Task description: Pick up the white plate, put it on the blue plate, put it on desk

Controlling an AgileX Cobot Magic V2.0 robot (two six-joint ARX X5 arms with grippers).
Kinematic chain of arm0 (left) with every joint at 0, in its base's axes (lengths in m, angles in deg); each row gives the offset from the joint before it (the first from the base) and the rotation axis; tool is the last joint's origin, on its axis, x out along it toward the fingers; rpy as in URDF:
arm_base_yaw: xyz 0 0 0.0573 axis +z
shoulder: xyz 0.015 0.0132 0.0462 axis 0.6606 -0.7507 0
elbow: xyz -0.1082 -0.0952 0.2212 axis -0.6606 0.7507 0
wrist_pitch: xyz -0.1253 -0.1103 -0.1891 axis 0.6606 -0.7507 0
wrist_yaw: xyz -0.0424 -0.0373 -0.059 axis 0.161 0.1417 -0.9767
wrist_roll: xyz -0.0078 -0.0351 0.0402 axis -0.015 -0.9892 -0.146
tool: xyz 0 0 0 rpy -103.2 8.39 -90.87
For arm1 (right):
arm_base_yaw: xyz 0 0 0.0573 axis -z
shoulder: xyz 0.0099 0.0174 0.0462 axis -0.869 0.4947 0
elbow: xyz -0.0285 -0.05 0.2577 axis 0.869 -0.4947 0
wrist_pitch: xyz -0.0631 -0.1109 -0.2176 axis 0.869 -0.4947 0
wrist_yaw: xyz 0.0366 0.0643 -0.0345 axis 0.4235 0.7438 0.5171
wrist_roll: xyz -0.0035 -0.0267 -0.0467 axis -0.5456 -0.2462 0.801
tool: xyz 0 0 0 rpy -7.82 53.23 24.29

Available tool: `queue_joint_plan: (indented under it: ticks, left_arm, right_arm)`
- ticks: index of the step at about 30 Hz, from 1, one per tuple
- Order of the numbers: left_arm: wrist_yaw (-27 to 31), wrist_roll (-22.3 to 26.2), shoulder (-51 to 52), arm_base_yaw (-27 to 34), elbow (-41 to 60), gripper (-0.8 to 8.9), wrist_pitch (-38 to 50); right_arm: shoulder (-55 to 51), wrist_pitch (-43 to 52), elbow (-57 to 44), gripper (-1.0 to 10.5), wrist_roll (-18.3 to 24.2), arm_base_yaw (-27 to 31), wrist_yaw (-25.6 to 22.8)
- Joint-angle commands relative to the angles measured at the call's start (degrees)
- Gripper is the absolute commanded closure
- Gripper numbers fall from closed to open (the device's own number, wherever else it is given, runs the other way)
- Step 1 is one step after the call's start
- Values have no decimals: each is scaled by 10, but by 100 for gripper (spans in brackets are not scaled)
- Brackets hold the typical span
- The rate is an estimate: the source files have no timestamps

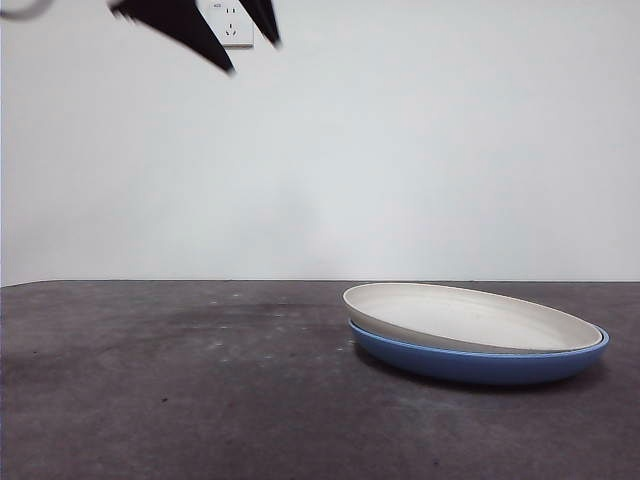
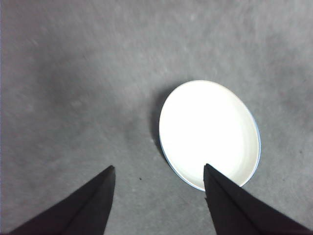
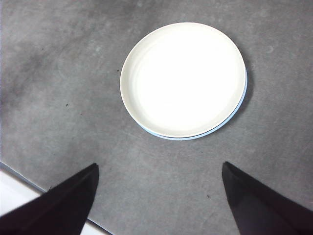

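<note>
The white plate (image 1: 470,315) lies stacked in the blue plate (image 1: 470,366) on the desk (image 1: 150,380), right of centre in the front view. My left gripper (image 2: 159,166) is open and empty, high above the desk, with the white plate (image 2: 208,132) below it and off to one side. Its black jaws (image 1: 252,56) show at the top left of the front view. My right gripper (image 3: 160,164) is open and empty, also high, looking down on the white plate (image 3: 183,78). Only a thin edge of the blue plate (image 3: 246,88) shows there.
A white wall with a socket (image 1: 237,22) stands behind the desk. The desk's edge (image 3: 29,183) and a pale strip beyond it show in the right wrist view, near that gripper's jaw.
</note>
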Motion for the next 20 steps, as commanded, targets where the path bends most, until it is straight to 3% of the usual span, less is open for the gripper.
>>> queue_joint_plan:
  ticks: [1, 5, 10, 20]
  left_arm:
    - [1, 19, 40, 6, 33, 521, -3]
    - [-21, 19, 117, 12, 117, 521, 3]
    - [-154, 59, 228, 11, 244, 525, 0]
    - [-163, 66, 260, 11, 272, 525, -11]
  right_arm:
    - [3, 5, 10, 543, -6, -1, -2]
    - [4, 5, 10, 543, -6, -1, -2]
    - [4, 5, 10, 543, -7, -1, -2]
    - [13, 5, 10, 543, -33, -1, -2]
